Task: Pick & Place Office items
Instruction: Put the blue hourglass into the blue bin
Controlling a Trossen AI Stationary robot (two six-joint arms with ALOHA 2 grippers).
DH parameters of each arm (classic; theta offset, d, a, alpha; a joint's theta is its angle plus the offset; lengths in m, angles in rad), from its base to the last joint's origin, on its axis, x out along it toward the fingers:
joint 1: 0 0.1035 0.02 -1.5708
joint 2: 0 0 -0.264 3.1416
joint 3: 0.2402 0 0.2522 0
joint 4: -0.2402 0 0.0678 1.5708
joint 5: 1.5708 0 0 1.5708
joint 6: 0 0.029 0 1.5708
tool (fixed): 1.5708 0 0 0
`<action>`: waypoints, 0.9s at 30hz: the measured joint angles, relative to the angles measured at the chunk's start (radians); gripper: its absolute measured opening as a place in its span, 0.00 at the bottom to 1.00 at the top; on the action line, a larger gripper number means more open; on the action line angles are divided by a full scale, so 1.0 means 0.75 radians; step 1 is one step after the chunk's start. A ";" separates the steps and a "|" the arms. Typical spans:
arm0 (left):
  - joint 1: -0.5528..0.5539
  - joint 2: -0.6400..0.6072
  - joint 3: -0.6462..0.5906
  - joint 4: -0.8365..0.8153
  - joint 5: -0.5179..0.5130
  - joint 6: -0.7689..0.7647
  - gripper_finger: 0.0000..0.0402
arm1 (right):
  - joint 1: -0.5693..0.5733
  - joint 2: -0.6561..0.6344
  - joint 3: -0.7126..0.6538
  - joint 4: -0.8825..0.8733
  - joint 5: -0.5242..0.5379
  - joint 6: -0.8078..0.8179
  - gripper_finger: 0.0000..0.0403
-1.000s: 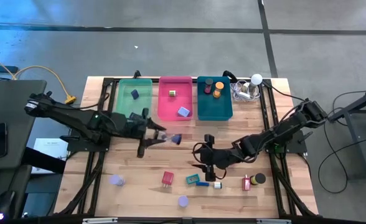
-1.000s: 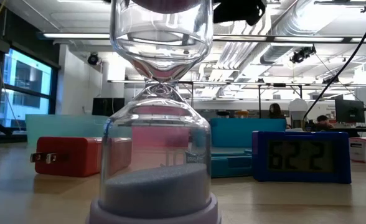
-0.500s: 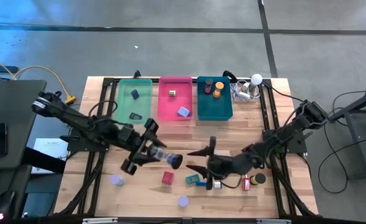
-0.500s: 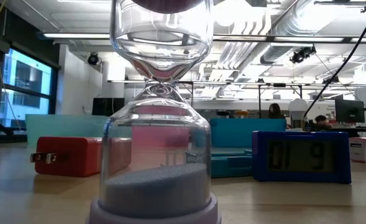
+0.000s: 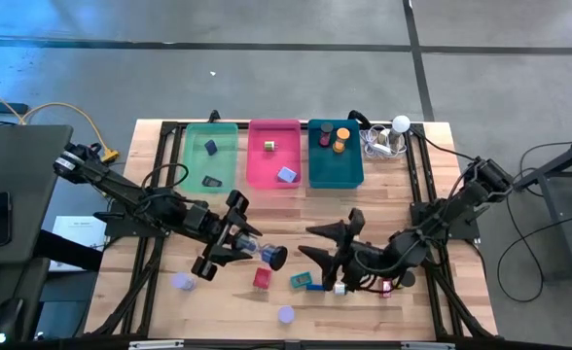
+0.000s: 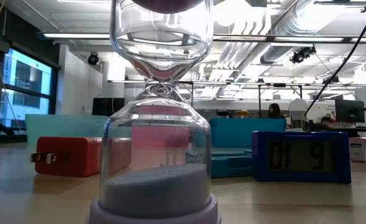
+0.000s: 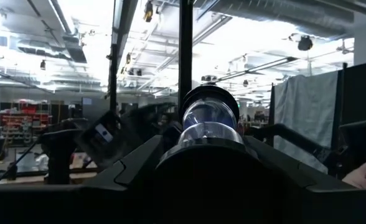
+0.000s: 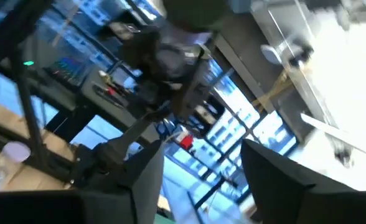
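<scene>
My left gripper (image 5: 245, 245) hangs above the table's middle, shut on a small clear cylinder with dark end caps (image 5: 264, 253), which shows in the middle of the left wrist view (image 7: 208, 115). My right gripper (image 5: 313, 245) hangs open above the loose items, nothing between its fingers (image 8: 147, 180). On the wood lie a red block (image 5: 262, 278), a teal block (image 5: 300, 281), lavender discs (image 5: 182, 282) (image 5: 285, 314), a blue-and-white piece (image 5: 327, 288), a red piece (image 5: 385, 287) and a dark cap (image 5: 404, 279). A lavender-based hourglass (image 6: 161, 124) fills the low view. My left gripper pinches the clear cylinder's near end (image 7: 208, 142) between its two fingers. The cylinder lies along the fingers and sticks out past their tips, its far dark cap (image 5: 274, 257) leading. It is lifted clear of the table, tilted with that far end higher.
Green (image 5: 211, 156), pink (image 5: 274, 154) and teal (image 5: 336, 154) trays stand along the far edge, each holding a few pieces. A white ball with cables (image 5: 401, 123) sits at the far right. A red plug block (image 6: 68, 155) and a blue clock (image 6: 301, 157) stand near the front.
My left gripper has carried the clear cylinder from beside the pink tray toward the table's near edge, rising and tipping its fingers upward. My right gripper has risen off the loose items, rolled and tipped upward, its arm swinging toward the near edge.
</scene>
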 joint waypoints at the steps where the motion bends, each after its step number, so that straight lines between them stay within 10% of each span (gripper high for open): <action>1: 0.000 0.000 0.000 -0.001 -0.001 0.005 0.49 | 0.000 0.000 0.009 0.000 0.021 0.024 0.54; 12: 0.001 0.004 0.000 -0.007 -0.002 0.010 0.49 | -0.005 0.003 0.104 -0.143 -0.182 0.041 0.88; 27: 0.011 0.041 -0.001 -0.022 -0.073 0.014 0.49 | -0.114 0.090 0.250 -0.219 -0.329 0.043 0.87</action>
